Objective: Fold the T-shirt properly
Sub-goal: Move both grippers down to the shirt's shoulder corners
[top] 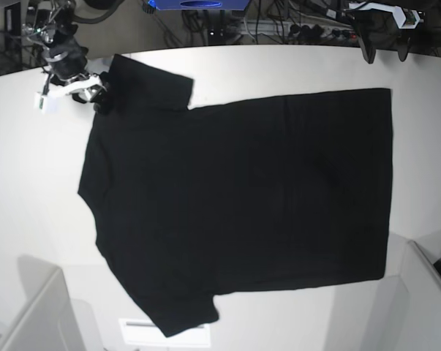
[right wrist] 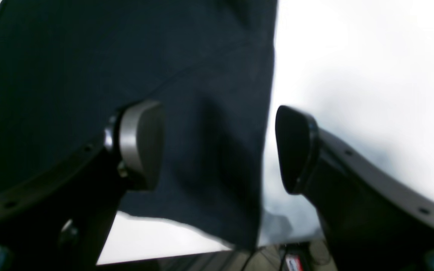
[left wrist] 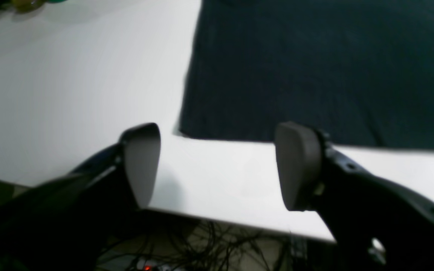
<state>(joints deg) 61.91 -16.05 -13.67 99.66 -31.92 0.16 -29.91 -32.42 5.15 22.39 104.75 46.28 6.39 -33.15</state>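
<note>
Black cloth covers most of the white table (top: 30, 190) in the base view: the T-shirt (top: 242, 205) is spread flat, with its hem edge toward that view's right and its shoulders toward the left. One short sleeve (top: 151, 91) is laid out toward the far edge of the table and the other sleeve (top: 183, 311) toward the near edge. A few shallow creases are seen across the body of the cloth; otherwise it is laid smooth.

The right gripper (top: 96, 93) is seen at the far left corner of the base view, just beside the tip of the far sleeve. In the right wrist view its jaws are parted wide, with one pad (right wrist: 141, 145) over the dark cloth and the other pad (right wrist: 294, 154) over bare table, so that the straight edge of the cloth is seen between them. Nothing is clamped by this gripper (right wrist: 219, 148); whether a pad touches the cloth cannot be told.

The left gripper (top: 385, 47) is seen at the far right corner of the base view, near the hem corner. In the left wrist view its jaws are likewise held apart, and only white table surface is seen between its pads (left wrist: 217, 165). The cloth corner (left wrist: 181, 130) lies beyond the fingertips, apart from them, and nothing is held. Dark cables (left wrist: 202, 248) are seen below the table edge.
</note>
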